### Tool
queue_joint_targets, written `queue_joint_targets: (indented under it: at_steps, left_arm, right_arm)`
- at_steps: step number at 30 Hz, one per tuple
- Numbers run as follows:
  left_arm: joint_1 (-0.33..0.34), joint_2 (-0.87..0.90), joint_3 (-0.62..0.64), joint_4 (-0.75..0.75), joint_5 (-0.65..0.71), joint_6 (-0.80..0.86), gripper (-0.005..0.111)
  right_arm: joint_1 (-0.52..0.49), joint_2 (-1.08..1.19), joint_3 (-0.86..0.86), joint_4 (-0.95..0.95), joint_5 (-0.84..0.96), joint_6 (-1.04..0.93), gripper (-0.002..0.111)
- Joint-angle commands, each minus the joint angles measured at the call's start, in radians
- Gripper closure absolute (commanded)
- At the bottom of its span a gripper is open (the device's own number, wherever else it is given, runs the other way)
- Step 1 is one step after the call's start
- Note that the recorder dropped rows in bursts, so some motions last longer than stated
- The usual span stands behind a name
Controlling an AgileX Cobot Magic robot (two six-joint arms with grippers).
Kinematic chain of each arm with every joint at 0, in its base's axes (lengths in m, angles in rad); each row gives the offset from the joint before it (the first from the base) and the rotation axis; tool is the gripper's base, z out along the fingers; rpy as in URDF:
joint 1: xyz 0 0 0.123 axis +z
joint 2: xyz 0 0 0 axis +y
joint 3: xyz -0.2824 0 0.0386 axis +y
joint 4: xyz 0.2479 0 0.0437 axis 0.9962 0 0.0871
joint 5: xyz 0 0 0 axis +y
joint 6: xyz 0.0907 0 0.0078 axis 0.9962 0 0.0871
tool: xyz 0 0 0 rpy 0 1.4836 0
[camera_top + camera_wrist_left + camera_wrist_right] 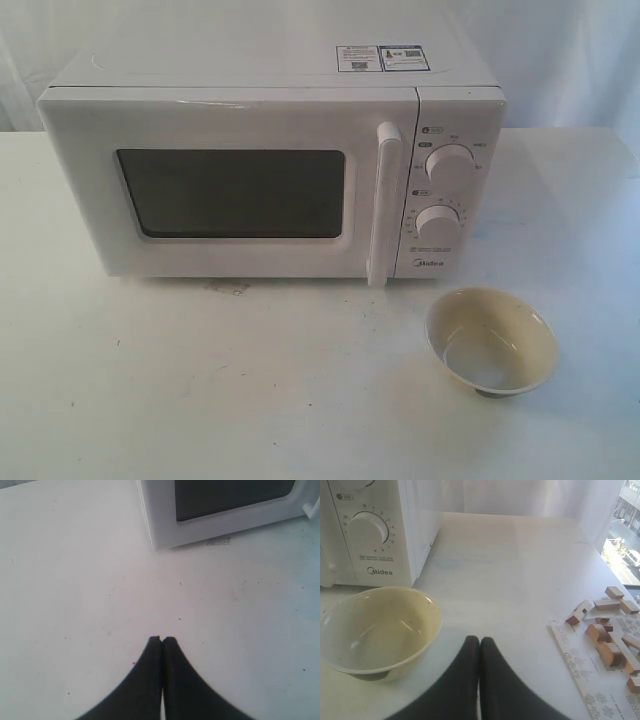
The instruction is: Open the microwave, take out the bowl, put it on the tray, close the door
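1. A white, lightly scuffed table (200, 400) fills the scene, with white curtains (560, 60) behind.
2. The microwave (250, 70) stands at the back, its door (230, 120) shut.
3. The bowl (490, 340) sits upright on the table, before the knob panel.
4. The left gripper (161, 639) and right gripper (479, 639) have their jaws pressed together.
5. Wooden blocks (607, 645) lie well apart from the bowl.

A white boxy countertop microwave (270, 170) stands on a scuffed white desk (200, 380), a small cream-yellow ceramic bowl (490, 340) upright near its right front corner. Well apart lies a patterned white card (575, 660), brown wooden blocks (610, 652) scattered on and beside it.
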Motion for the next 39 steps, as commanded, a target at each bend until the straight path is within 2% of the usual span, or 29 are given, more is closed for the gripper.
queue_joint_targets:
  at_steps: [1,25,27,31,39]
  left_arm:
    - [-0.003,-0.008,0.006,-0.009,0.056,-0.009,0.107]
    - [-0.003,-0.008,0.006,-0.009,0.049,-0.009,0.107]
    - [-0.003,-0.008,0.013,-0.009,-0.006,-0.015,0.107]
    - [-0.003,-0.008,0.093,-0.024,-0.271,-0.009,0.107]
    - [-0.003,-0.008,0.441,-0.024,-0.808,0.101,0.107]
  right_arm:
    - [-0.007,-0.006,0.004,0.002,-0.011,0.000,0.108]
    - [-0.007,-0.006,0.004,0.002,-0.011,0.000,0.108]
    - [-0.007,-0.006,0.004,0.002,-0.011,0.000,0.108]
    - [-0.007,-0.006,0.004,0.002,-0.011,0.000,0.108]
    - [-0.007,-0.006,0.004,0.002,-0.011,0.000,0.108]
